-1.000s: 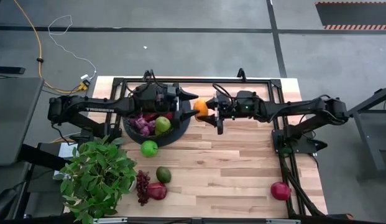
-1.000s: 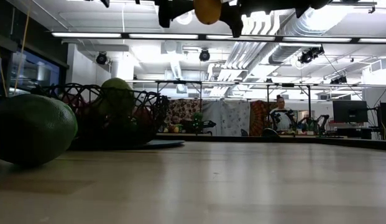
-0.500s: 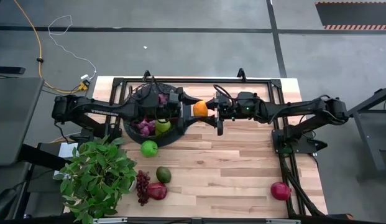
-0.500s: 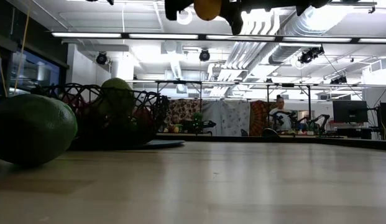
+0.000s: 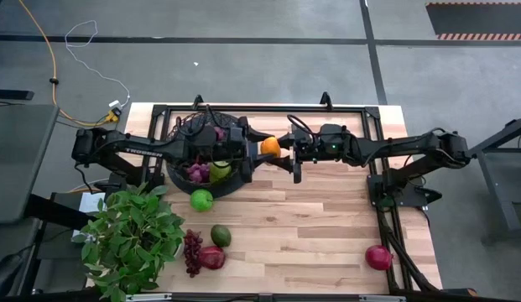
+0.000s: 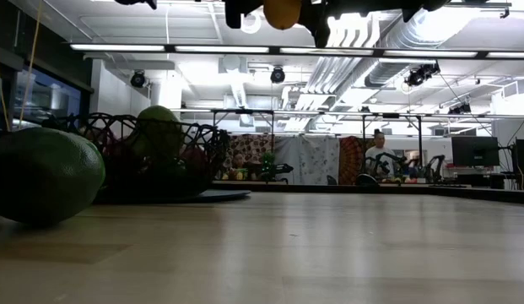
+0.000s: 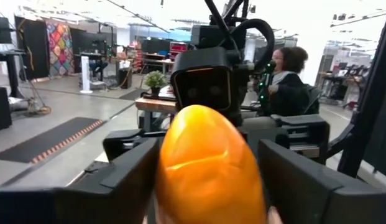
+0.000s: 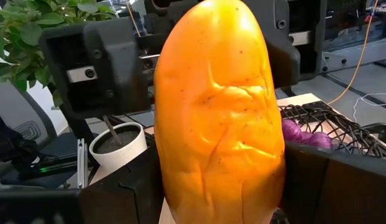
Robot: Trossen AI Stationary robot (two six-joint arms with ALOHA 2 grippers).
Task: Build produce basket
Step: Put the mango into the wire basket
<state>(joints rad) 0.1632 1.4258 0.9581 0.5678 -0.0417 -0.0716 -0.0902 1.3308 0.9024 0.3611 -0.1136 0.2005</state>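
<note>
The yellow-orange pepper (image 5: 270,147) hangs high over the table's far middle, just right of the basket (image 5: 240,179). My left gripper (image 5: 261,150) comes at the pepper from the left and my right gripper (image 5: 282,152) from the right, each with fingers closed against it. The black wire basket rests on the table and holds purple grapes (image 5: 193,170) and a green pear (image 5: 218,169). In the low view the pepper (image 6: 282,12) shows at the top edge, between dark gripper parts. My left gripper has the pepper's two sides (image 7: 171,177) between its two fingers (image 7: 127,177), coming level from the table's left. The pepper stands upright between them, clear of the table. My right gripper pinches the pepper's sides (image 8: 175,186) between its two fingers (image 8: 127,196), level, from the table's right. The pepper's long axis stands upright across the fingers, and it is lifted clear.
On the table lie a green apple (image 5: 201,200), an avocado (image 5: 220,235), dark grapes (image 5: 192,250) and a pomegranate (image 5: 211,257) near the leafy potted plant (image 5: 130,239). Another pomegranate (image 5: 378,257) lies at the near right. Bare wood lies between them.
My left arm has moved a little toward the table's right, bringing its gripper up to the pepper. My right gripper and the pepper have kept still.
</note>
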